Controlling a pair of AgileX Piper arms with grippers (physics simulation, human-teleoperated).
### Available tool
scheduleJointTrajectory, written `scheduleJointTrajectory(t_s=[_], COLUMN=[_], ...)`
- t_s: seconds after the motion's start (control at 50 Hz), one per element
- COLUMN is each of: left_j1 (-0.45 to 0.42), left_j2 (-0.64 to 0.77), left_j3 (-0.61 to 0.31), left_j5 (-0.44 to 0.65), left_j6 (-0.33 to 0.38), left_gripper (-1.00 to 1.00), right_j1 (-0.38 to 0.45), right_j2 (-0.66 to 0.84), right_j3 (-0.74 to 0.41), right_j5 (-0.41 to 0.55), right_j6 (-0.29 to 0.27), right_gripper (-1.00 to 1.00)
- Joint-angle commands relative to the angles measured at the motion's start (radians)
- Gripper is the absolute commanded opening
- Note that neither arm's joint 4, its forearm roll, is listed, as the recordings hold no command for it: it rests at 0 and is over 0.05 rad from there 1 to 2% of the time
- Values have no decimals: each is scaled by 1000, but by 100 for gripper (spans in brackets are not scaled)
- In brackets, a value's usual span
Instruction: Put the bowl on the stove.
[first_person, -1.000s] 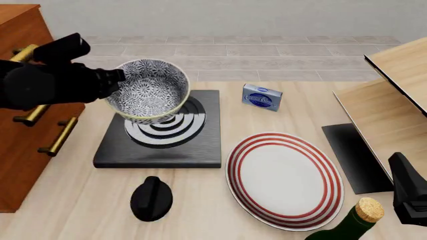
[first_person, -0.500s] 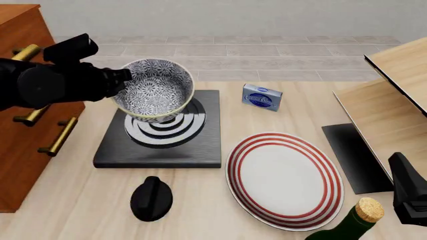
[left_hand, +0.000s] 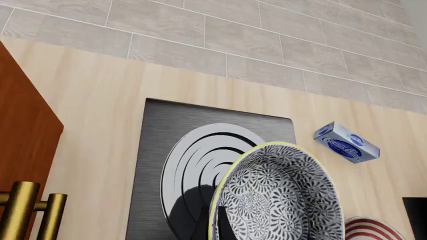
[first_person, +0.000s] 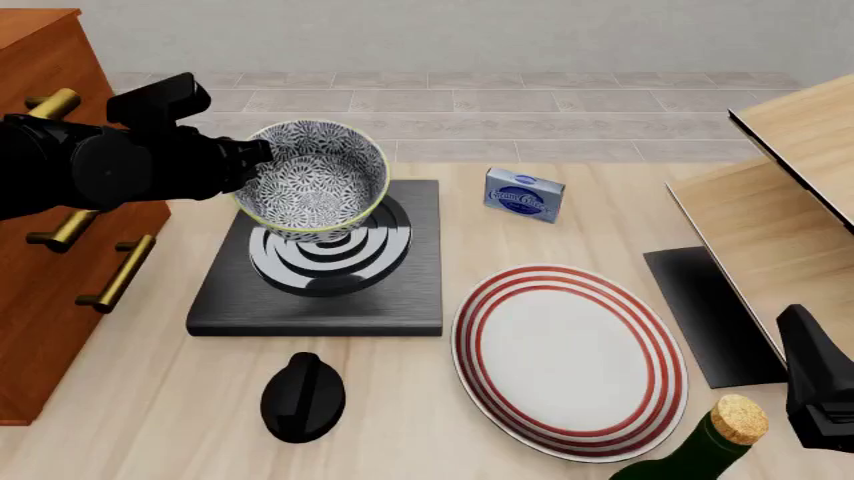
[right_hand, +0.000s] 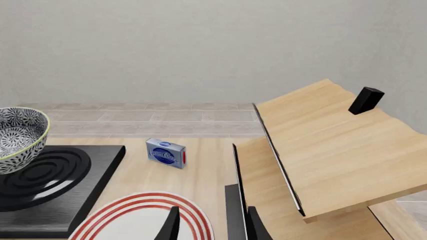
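Note:
The blue-and-white floral bowl (first_person: 318, 180) hangs tilted just above the burner rings of the black stove (first_person: 400, 300), and its shadow falls on the rings. My left gripper (first_person: 256, 155) is shut on the bowl's left rim, one finger inside and one outside. The left wrist view shows the bowl (left_hand: 280, 200) close up over the stove (left_hand: 153, 150), with a dark finger (left_hand: 223, 231) inside the rim. At the near right edge of the table my right gripper (right_hand: 213, 227) stands open, holding nothing. From there the bowl (right_hand: 17, 132) and stove (right_hand: 60, 200) show far off.
A white plate with red rings (first_person: 570, 360) lies right of the stove. In front of the stove stands a black knob (first_person: 303, 397), behind the plate a blue box (first_person: 523, 194). A corked bottle (first_person: 714, 440), black sheet (first_person: 707, 315) and wooden shelf (first_person: 787, 200) are at right. A wooden cabinet (first_person: 40, 300) is at left.
My left gripper has carried the bowl a little to the right and lower, over the burner rings. The right arm has not moved.

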Motion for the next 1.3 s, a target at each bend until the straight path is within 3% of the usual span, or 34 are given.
scheduleJointTrajectory(t_s=[0.02,1.3], left_j1=[-4,-6], left_j2=[19,85], left_j3=[-5,20], left_j5=[-24,-99], left_j6=[18,81], left_gripper=[-100,-100], right_j1=[0,0], right_j2=[0,0], right_j3=[0,0], right_j5=[0,0], right_j6=[0,0], right_gripper=[100,100])
